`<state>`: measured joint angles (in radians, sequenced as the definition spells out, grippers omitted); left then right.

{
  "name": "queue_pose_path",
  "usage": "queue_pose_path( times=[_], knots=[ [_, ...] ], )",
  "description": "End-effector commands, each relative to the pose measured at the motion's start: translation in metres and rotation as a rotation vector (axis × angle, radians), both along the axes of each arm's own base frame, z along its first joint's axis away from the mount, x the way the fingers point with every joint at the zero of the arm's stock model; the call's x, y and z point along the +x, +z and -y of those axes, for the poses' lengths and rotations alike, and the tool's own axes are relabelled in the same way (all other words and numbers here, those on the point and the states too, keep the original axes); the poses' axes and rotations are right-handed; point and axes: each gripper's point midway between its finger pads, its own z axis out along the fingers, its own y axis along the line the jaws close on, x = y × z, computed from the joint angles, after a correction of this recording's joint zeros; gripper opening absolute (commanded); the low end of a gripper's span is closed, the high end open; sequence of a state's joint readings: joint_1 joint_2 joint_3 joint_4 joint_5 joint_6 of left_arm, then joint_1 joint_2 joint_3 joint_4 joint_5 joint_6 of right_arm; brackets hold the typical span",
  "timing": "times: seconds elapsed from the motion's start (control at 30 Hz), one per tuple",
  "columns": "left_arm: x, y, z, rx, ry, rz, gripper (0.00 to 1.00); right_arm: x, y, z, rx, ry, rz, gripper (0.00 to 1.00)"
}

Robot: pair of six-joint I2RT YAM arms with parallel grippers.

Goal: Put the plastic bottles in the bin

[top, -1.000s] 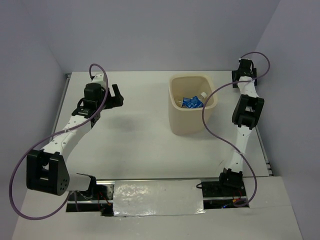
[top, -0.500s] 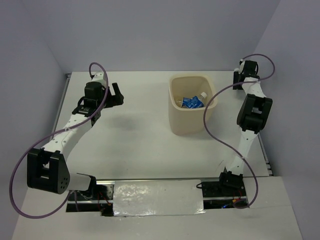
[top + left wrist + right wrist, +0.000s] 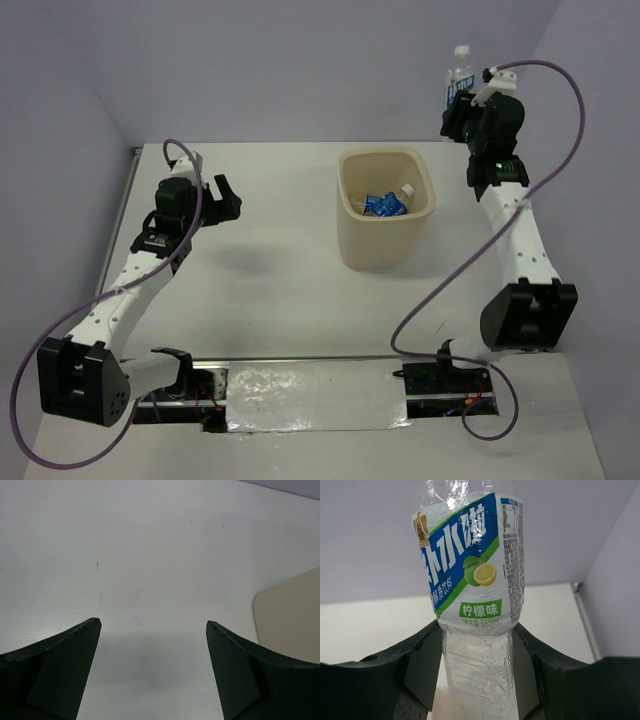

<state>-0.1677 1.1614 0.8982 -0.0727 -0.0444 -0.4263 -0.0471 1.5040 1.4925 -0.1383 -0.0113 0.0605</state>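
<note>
A clear plastic bottle (image 3: pixel 475 580) with a blue label and white cap (image 3: pixel 458 78) is held upright in the air at the far right, against the back wall. My right gripper (image 3: pixel 477 630) is shut on its lower body (image 3: pixel 462 108). The cream bin (image 3: pixel 375 245) stands on the table left of that arm. Inside it lie a blue-labelled bottle (image 3: pixel 380 204) and a white-capped one (image 3: pixel 406 190). My left gripper (image 3: pixel 153 625) hangs open over bare table at the far left (image 3: pixel 228 195), nothing between its fingers. The bin's wall (image 3: pixel 290 615) shows at its right.
The right arm's purple cable (image 3: pixel 560 150) loops wide at the right side. The table's right edge (image 3: pixel 535 310) and the side wall lie close to that arm. White tabletop (image 3: pixel 280 260) stretches between the left gripper and the bin.
My right gripper closed on the bottle at the far right corner and lifted it well above the table as the arm bent and drew back. The left arm drew back slightly, still open.
</note>
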Motion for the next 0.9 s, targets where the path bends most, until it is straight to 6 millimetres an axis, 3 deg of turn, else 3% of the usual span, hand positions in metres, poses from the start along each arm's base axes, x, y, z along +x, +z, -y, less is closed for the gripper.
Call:
queue_pose_path(
  times=[0.0, 0.03, 0.13, 0.23, 0.27, 0.33, 0.37, 0.4, 0.47, 0.53, 0.6, 0.87],
  knots=[
    [-0.007, 0.007, 0.003, -0.037, -0.015, 0.031, 0.99, -0.023, 0.055, -0.001, -0.015, -0.070, 0.164, 0.33],
    [-0.008, 0.005, 0.002, -0.035, -0.008, 0.028, 0.99, -0.029, 0.062, -0.036, -0.029, -0.002, 0.175, 0.34],
    [-0.013, -0.003, -0.004, -0.031, 0.024, 0.002, 0.99, -0.059, 0.073, -0.074, -0.033, 0.087, 0.162, 0.41],
    [-0.015, -0.008, -0.010, -0.034, 0.069, -0.011, 0.99, -0.079, 0.060, -0.085, 0.043, 0.071, 0.106, 0.46],
    [-0.015, -0.009, -0.013, -0.029, 0.086, -0.016, 0.99, -0.084, 0.042, -0.097, 0.090, 0.107, 0.063, 0.47],
    [-0.015, -0.010, -0.014, -0.018, 0.087, -0.028, 0.99, -0.097, 0.030, -0.112, 0.141, 0.171, 0.045, 0.49],
    [-0.016, -0.010, -0.014, -0.013, 0.087, -0.031, 0.99, -0.102, 0.003, -0.122, 0.153, 0.205, -0.008, 0.51],
    [-0.016, -0.011, -0.016, -0.009, 0.092, -0.033, 0.99, -0.107, -0.005, -0.129, 0.179, 0.230, -0.028, 0.53],
    [-0.017, -0.011, -0.017, -0.009, 0.098, -0.030, 0.99, -0.115, -0.026, -0.135, 0.187, 0.248, -0.080, 0.66],
    [-0.018, -0.010, -0.016, -0.012, 0.094, -0.023, 0.99, -0.123, -0.032, -0.141, 0.184, 0.281, -0.112, 0.85],
    [-0.018, -0.008, -0.015, -0.019, 0.092, -0.019, 0.99, -0.125, -0.027, -0.143, 0.178, 0.299, -0.103, 1.00],
    [-0.021, 0.006, -0.020, -0.012, 0.109, 0.013, 0.99, -0.138, 0.042, -0.133, 0.178, 0.283, 0.026, 1.00]
  ],
)
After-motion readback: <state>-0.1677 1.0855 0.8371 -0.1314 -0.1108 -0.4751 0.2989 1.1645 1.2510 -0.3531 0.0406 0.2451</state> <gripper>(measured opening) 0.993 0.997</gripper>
